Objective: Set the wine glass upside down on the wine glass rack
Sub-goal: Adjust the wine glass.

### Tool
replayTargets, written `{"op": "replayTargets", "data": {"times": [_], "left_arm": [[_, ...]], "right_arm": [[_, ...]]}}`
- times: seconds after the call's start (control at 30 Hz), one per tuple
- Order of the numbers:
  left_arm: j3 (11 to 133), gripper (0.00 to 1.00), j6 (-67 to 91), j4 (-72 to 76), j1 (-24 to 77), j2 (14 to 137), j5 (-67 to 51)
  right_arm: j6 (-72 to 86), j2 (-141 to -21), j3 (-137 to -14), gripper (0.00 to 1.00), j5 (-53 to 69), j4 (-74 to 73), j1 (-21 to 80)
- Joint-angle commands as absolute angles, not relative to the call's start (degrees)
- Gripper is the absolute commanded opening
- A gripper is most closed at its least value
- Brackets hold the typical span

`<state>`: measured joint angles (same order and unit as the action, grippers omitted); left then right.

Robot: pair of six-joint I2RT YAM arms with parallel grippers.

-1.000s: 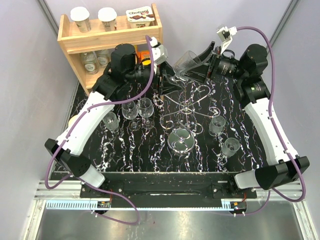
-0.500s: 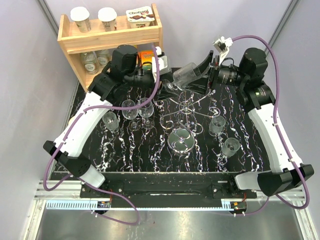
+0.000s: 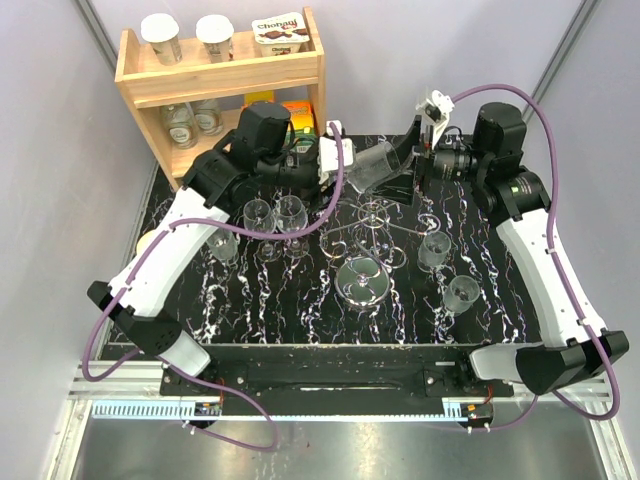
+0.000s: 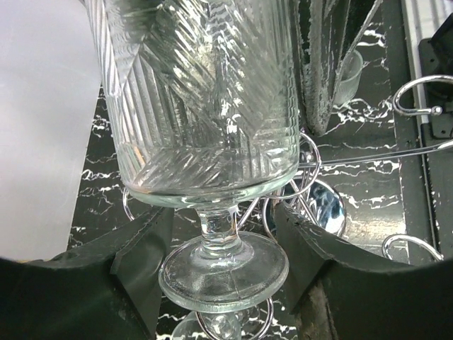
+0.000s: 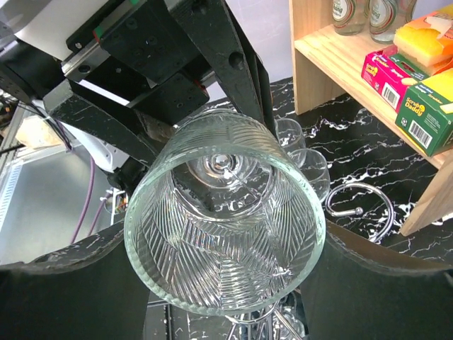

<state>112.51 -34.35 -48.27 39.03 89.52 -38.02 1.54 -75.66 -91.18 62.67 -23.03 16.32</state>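
1. Nearest the arm bases, two loose glasses stand on the table at 4 o'clock from the post of the wine glass rack. A cluster of glasses stands at 9 o'clock. A forearm coming down low could clip either group.
2. The rack is thin wire on a shiny disc base. If the foot misses a scroll and presses on the wire instead, the stand could slide or tip.
3. The wine glass hangs in the air at 12 o'clock, over the rack's far side. It lies roughly on its side with its mouth toward the right arm, and it is not yet on the rack.
4. The right gripper, at 1 o'clock, clamps the ribbed bowl from outside. The bowl is curved, slick glass, so it could twist or slip during the turn to upside down.
5. The left gripper, at 11 o'clock, has its fingers on either side of the stem and foot. I cannot tell whether they press. If the right lets go before the left has a hold, the glass drops onto the wire. If both arms pull out of line, the thin stem may snap.
6. Farthest away, at 10 o'clock, is the wooden shelf. The left arm's elbow is near it and could knock the boxes.
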Motion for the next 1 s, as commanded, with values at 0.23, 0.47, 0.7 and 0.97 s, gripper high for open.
{"op": "replayTargets", "data": {"times": [0.23,0.47,0.7,0.97], "left_arm": [[118.7,0.00,-38.0,-44.9,41.0,87.6,-30.4],[119.9,0.00,-37.2,-43.5,41.0,87.9,-29.4],[120.3,0.00,-39.4,-44.7,41.0,87.3,-28.7],[118.4,0.00,-42.1,-46.2,41.0,86.1,-27.8]], "right_arm": [[-5.2,-73.2,-88.6,0.79,59.2,-28.4,15.9],[-6.9,-72.6,-88.0,0.82,58.7,-29.6,15.9],[-11.6,-72.9,-89.8,0.89,56.9,-34.6,15.9],[-15.6,-72.8,-92.9,0.98,53.7,-39.3,15.9]]}}
